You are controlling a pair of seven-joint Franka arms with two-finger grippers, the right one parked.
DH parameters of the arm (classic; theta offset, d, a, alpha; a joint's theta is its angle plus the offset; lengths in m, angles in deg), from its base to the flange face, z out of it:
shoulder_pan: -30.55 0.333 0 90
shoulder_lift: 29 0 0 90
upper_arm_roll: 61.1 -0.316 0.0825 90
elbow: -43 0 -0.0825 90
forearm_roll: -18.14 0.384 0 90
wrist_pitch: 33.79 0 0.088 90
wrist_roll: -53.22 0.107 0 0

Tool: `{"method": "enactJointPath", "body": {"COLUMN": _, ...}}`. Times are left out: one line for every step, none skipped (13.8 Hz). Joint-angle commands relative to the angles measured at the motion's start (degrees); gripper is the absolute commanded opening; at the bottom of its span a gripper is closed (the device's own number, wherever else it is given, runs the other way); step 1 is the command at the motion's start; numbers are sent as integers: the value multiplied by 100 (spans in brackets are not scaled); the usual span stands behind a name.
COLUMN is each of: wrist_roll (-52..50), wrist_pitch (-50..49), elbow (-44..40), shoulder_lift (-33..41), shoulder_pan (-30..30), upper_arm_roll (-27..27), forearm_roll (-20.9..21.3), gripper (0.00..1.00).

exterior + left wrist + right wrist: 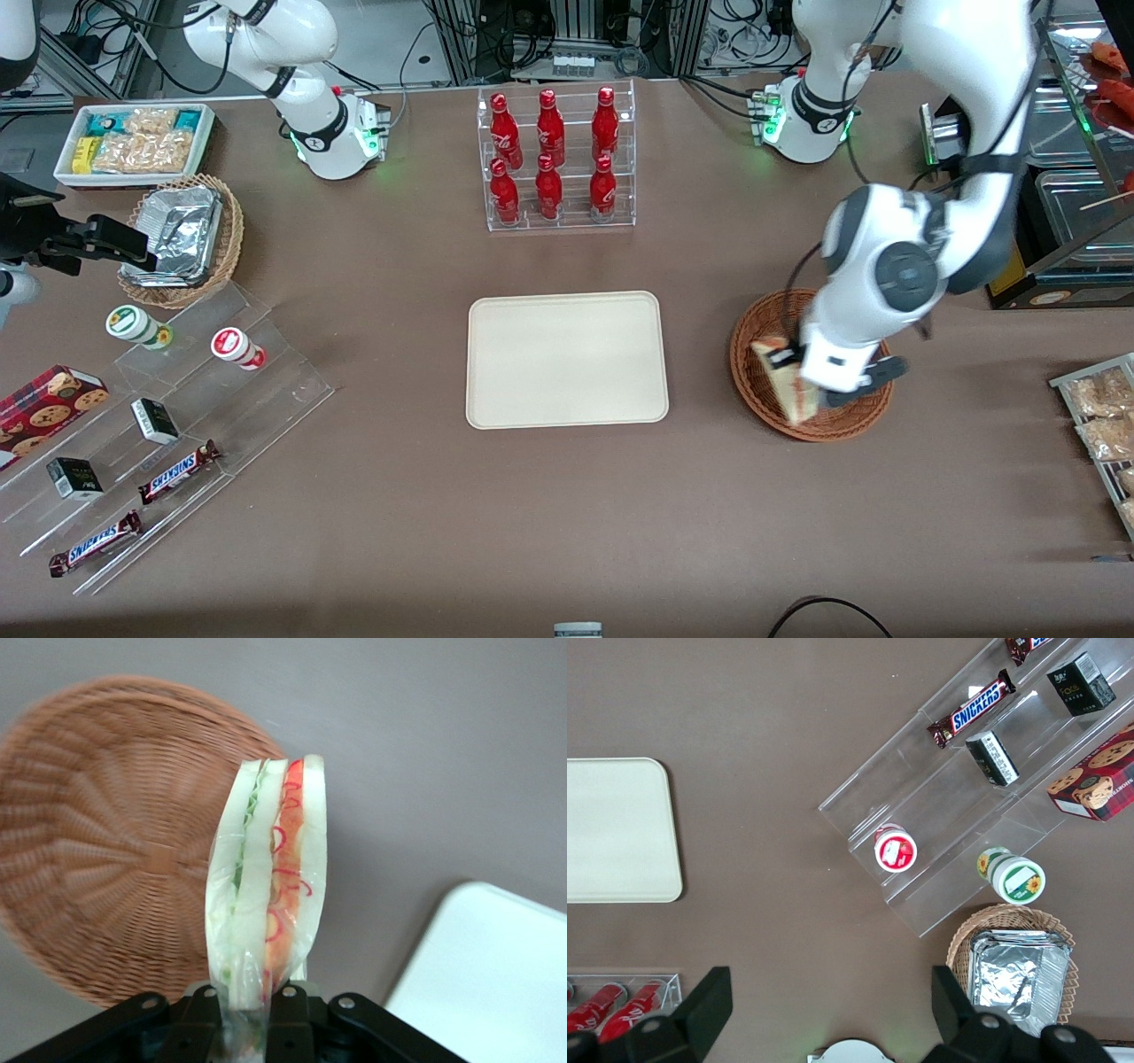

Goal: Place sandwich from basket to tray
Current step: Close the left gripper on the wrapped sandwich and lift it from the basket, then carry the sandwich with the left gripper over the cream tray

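Observation:
The sandwich (784, 377) (270, 890), a wrapped wedge of pale bread with red, orange and green filling at its cut edge, hangs lifted above the basket. My left gripper (802, 377) (248, 1010) is shut on its end. The basket (762, 390) (97, 859), a round reddish-brown wicker bowl, sits below and looks empty in the wrist view. The tray (567, 359) (496, 983) (616, 828), flat and cream-white, lies beside the basket toward the parked arm's end, with nothing on it.
A clear rack of red bottles (554, 159) stands farther from the front camera than the tray. Toward the parked arm's end are a clear stepped stand (177, 425) with snack bars and cups, a tan wicker basket of foil containers (182, 239) and a white bin of snacks (133, 142).

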Motion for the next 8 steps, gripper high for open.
{"method": "enactJointPath", "body": {"wrist_roll": -15, "wrist_pitch": -337, "elbow": -1093, "shoulder_lift": -885, "shoulder_pan": -549, "upper_arm_roll": -54, "forearm_roll": 70, "gripper": 0}}
{"method": "enactJointPath", "body": {"wrist_roll": -16, "wrist_pitch": -319, "elbow": -1278, "shoulder_lift": -1035, "shoulder_pan": -743, "upper_arm_roll": -54, "forearm_roll": 61, "gripper": 0}}
{"method": "enactJointPath", "body": {"wrist_roll": -7, "wrist_pitch": -319, "elbow": -1471, "shoulder_lift": -1193, "shoulder_pan": -936, "upper_arm_roll": -54, "forearm_roll": 69, "gripper": 0}}
{"method": "enactJointPath", "body": {"wrist_roll": -16, "wrist_pitch": -302, "elbow": -1595, "shoulder_lift": -1308, "shoulder_pan": -1103, "upper_arm_roll": -54, "forearm_roll": 61, "gripper": 0}}
{"method": "enactJointPath", "body": {"wrist_roll": -33, "wrist_pitch": -267, "elbow": -1639, "shoulder_lift": -1396, "shoulder_pan": -1270, "upper_arm_roll": -54, "forearm_roll": 43, "gripper": 0}}
{"method": "enactJointPath", "body": {"wrist_roll": -129, "wrist_pitch": -197, "elbow": -1770, "shoulder_lift": -1510, "shoulder_pan": -1481, "upper_arm_roll": -54, "forearm_roll": 43, "gripper": 0}}
{"method": "enactJointPath", "body": {"wrist_roll": -339, "wrist_pitch": -127, "elbow": -1937, "shoulder_lift": -1668, "shoulder_pan": -1648, "upper_arm_roll": -54, "forearm_roll": 61, "gripper": 0}}
{"method": "enactJointPath", "body": {"wrist_roll": -541, "wrist_pitch": -56, "elbow": -2078, "shoulder_lift": -1835, "shoulder_pan": -1824, "upper_arm_roll": -54, "forearm_roll": 78, "gripper": 0}}
